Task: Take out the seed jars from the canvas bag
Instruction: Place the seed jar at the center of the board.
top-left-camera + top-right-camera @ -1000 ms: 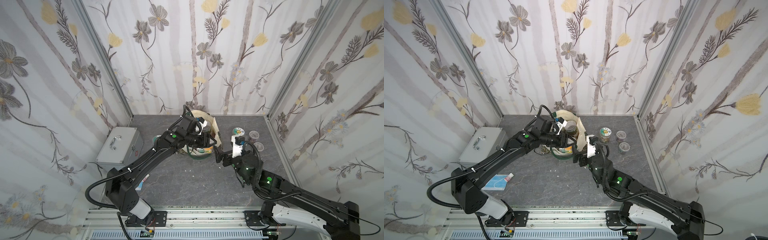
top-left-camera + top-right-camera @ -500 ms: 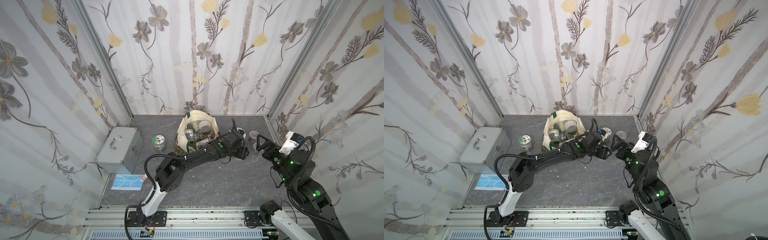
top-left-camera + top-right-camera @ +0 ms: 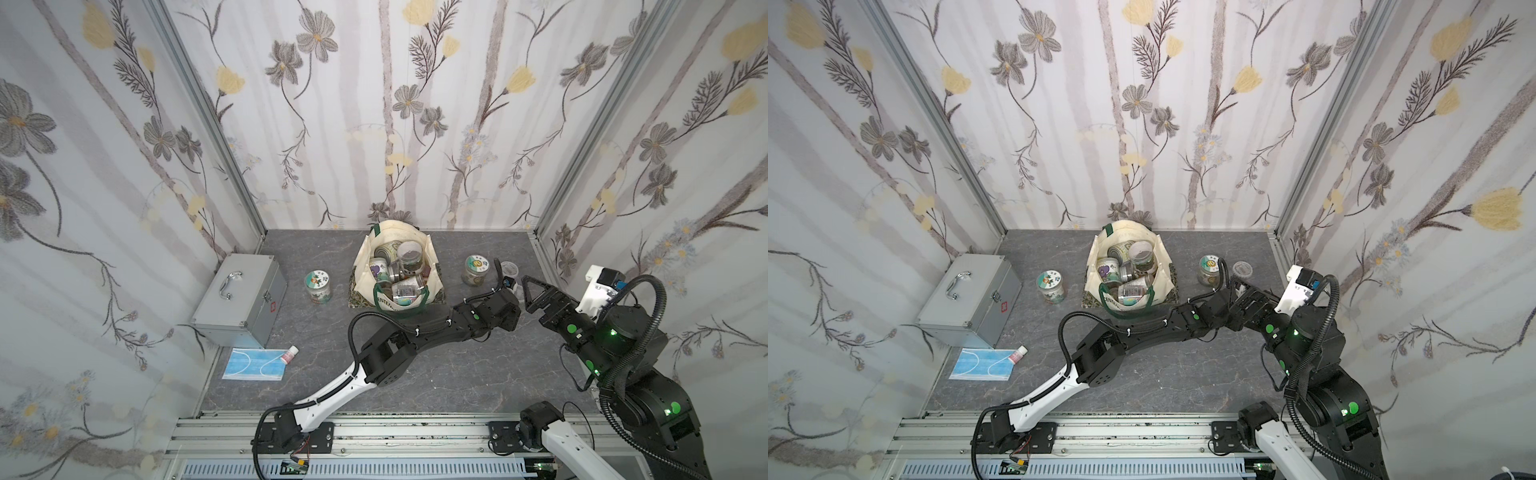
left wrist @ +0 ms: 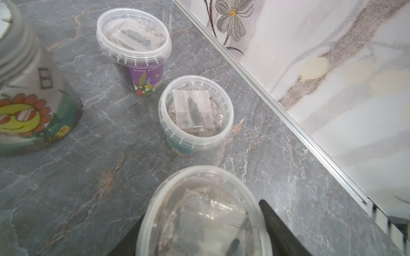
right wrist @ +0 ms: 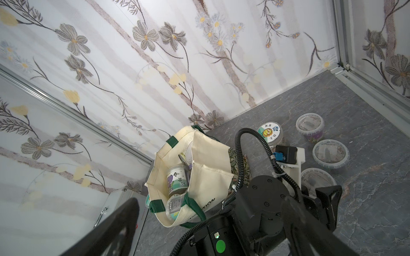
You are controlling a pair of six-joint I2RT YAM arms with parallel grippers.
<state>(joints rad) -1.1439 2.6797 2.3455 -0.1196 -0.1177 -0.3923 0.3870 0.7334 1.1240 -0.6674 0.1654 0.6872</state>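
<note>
The cream canvas bag (image 3: 366, 258) with green handles stands open at the back middle, also in the right wrist view (image 5: 208, 175). Several seed jars (image 3: 409, 252) lie inside it. One seed jar (image 3: 318, 284) stands left of the bag. To its right stand a sunflower-lidded jar (image 4: 28, 110) and two clear-lidded ones (image 4: 133, 44) (image 4: 195, 115). My left gripper (image 4: 202, 212) reaches across to the right wall, shut on another clear-lidded seed jar (image 4: 199, 199), low over the table. My right gripper (image 3: 527, 296) hangs open and empty just above the left wrist.
A silver metal case (image 3: 241, 299) sits at the left wall. In front of it lie a blue face mask (image 3: 253, 363) and a small pink-capped bottle (image 3: 289, 354). The right wall's metal rail (image 4: 288, 115) runs close beside the set-down jars.
My left arm has swung from the bag over to the right wall, carrying a jar. The right arm has pulled back from the bag and risen at the right.
</note>
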